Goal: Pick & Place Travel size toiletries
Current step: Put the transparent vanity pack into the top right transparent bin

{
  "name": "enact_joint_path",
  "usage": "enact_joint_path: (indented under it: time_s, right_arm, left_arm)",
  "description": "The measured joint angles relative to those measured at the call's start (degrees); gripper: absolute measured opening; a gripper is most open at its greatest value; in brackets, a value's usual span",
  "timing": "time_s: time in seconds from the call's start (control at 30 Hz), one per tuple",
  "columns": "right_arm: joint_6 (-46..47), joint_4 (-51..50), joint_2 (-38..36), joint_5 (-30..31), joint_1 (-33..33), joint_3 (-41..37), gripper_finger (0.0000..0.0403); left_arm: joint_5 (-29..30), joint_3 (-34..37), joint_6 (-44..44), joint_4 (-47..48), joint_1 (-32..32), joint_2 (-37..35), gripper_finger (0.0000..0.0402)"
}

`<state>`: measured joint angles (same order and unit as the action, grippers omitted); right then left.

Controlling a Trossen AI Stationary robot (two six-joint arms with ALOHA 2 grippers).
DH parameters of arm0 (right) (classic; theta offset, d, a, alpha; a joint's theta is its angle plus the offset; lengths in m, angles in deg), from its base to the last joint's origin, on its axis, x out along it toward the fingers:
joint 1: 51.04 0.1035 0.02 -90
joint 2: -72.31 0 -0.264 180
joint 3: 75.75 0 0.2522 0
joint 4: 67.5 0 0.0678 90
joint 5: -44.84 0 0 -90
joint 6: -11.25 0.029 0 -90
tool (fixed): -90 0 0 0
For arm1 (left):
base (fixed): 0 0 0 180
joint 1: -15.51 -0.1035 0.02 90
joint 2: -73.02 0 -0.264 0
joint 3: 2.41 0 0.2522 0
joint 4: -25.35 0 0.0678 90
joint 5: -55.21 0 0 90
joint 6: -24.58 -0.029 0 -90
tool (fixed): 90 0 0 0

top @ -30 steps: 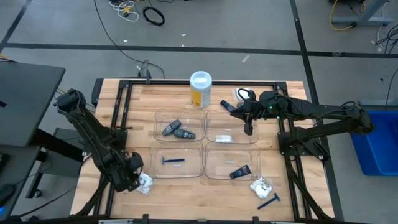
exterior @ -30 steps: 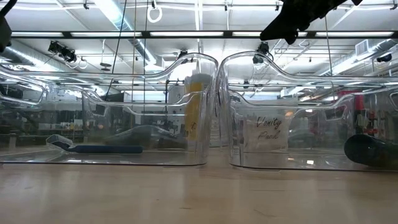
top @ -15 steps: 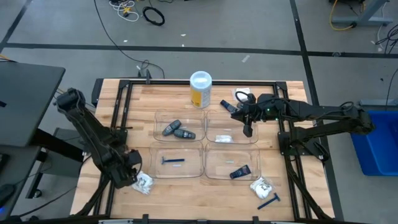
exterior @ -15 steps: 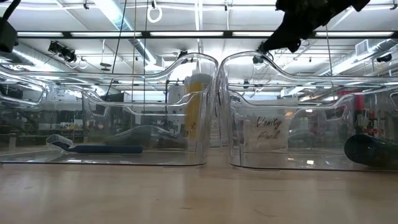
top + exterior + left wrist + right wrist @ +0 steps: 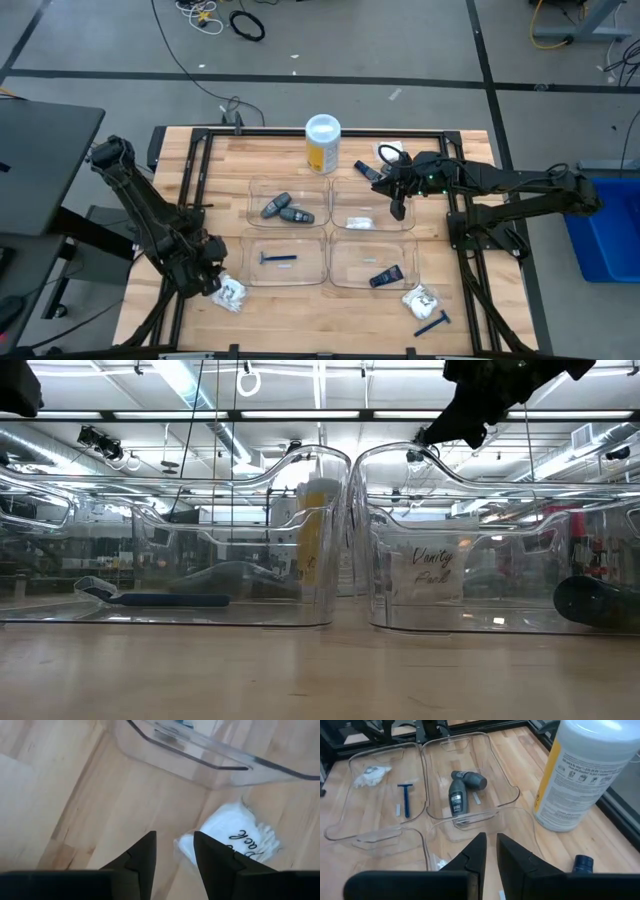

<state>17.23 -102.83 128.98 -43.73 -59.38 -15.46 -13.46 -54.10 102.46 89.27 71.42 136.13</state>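
Note:
A white crinkly packet (image 5: 232, 293) lies flat on the wood at the near left, outside the trays. My left gripper (image 5: 212, 281) hangs just to its left, pointing steeply down. In the left wrist view its fingers stand apart (image 5: 173, 851), and the packet (image 5: 235, 837) has a clear corner by one finger. My right gripper (image 5: 398, 208) hovers over the far right tray (image 5: 372, 205), its fingers (image 5: 491, 845) a narrow gap apart with nothing between them. In the trays are two grey sticks (image 5: 285, 210), a blue razor (image 5: 277, 259), a packet (image 5: 360, 221) and a dark blue tube (image 5: 385, 276). My left gripper stands beside the packet's clear corner (image 5: 184, 844), coming from above at a slant. Whether a finger touches that corner I cannot tell. The packet lies flat on the table.
A tall yellow canister (image 5: 322, 145) stands at the far edge. A dark blue tube (image 5: 362, 168) lies beside it. Another white packet (image 5: 420, 298) and a blue razor (image 5: 432, 323) lie at the near right. The near left tray's rim (image 5: 200, 757) is just beyond my left gripper.
My left gripper has risen a little and drawn back toward the table's far left, away from the packet, tipping as it went. The packet has stayed where it was.

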Motion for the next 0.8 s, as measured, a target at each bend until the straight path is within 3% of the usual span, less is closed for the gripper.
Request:
enact_joint_path:
  time_s: [0.13,0.3,0.4,0.8]
  right_arm:
    - [0.24,0.0,0.0,0.0,0.0,0.0,0.0049]
    - [0.24,0.0,0.0,0.0,0.0,0.0,0.0049]
    - [0.7,0.0,0.0,0.0,0.01,0.0,0.0048]
    - [3.72,0.0,0.0,0.52,0.0,0.0,0.005]
  left_arm:
    - [-2.05,2.19,-0.83,-1.41,0.25,-1.4,0.0134]
    - [-7.24,8.57,-1.69,-13.11,0.29,-4.63,0.0137]
    - [-8.82,10.21,-2.58,-15.12,0.29,-6.08,0.0143]
    - [-5.53,10.21,-15.07,-15.22,0.29,-6.94,0.0146]
